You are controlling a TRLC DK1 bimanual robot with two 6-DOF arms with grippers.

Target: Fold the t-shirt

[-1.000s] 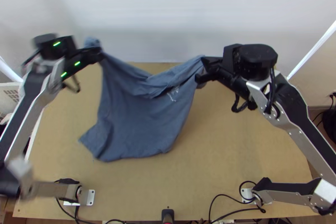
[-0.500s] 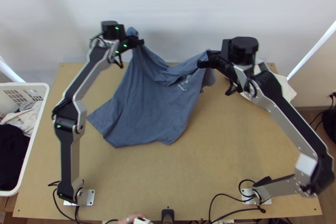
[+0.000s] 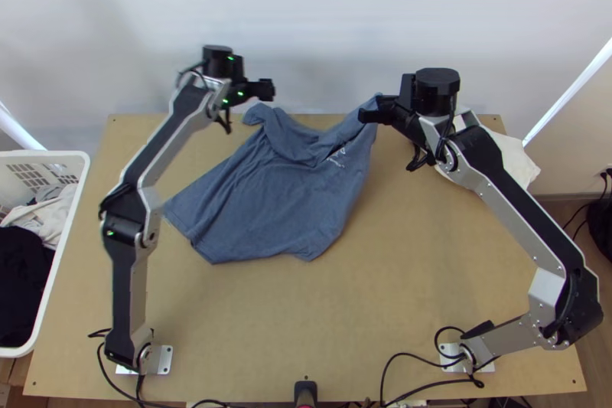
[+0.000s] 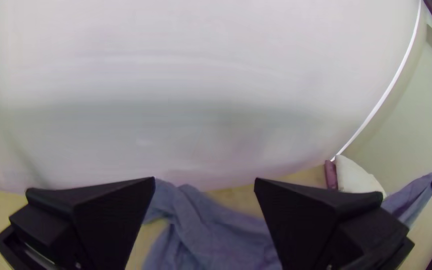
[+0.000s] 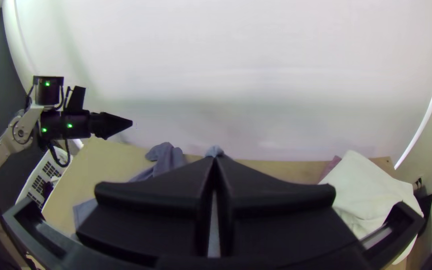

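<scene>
A white basket [image 3: 79,186] stands beside the left edge of the wooden desk [image 3: 367,316], with pale cloths [image 3: 46,217] and a black cloth [image 3: 23,278] in it.

Near the desk's near-left corner is the base of the left arm [image 3: 131,278], cables running beside it. That arm reaches up to the far edge, where the left gripper [image 3: 271,89] hangs above the shirt's bunched far-left part. The left wrist view has its claw released, the 2 fingers [image 4: 111,215] wide apart, with blue cloth beyond them.

The blue t-shirt [image 3: 275,201] lies across the middle of the desk toward the far edge, its lower part spread, its upper part rumpled in loose folds. A corner of it points at the left edge, and white print shows on its right side. Its far-right part is lifted close to the far edge.

At that raised part is the right gripper [image 3: 364,113], clenched on the t-shirt: in the right wrist view its 2 fingers meet, with a bit of blue cloth at their tips. I cannot tell which part of the garment is pinched.

The right arm [image 3: 528,217] has its base near the near-right corner. By the far-right corner lie a white cloth [image 3: 509,155], reaching over the right edge, and a mauve item [image 5: 330,168] beside it.
</scene>
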